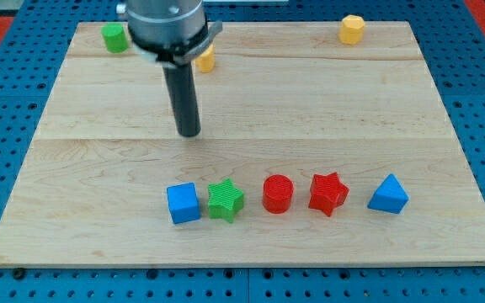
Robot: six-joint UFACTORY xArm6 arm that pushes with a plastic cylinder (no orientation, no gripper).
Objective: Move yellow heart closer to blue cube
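The blue cube point(183, 203) sits at the left end of a row of blocks near the view's bottom. A yellow block point(205, 59), partly hidden behind the arm, lies near the view's top; its shape cannot be made out, so I cannot tell if it is the heart. Another yellow block point(352, 29), a hexagon-like piece, sits at the top right. My tip point(189, 132) is on the board below the hidden yellow block and well above the blue cube, touching neither.
A green star point(226, 200), red cylinder point(278, 194), red star point(327, 194) and blue triangle block point(388, 194) follow the cube rightward. A green cylinder point(114, 37) sits top left. The wooden board point(82, 168) lies on a blue pegboard.
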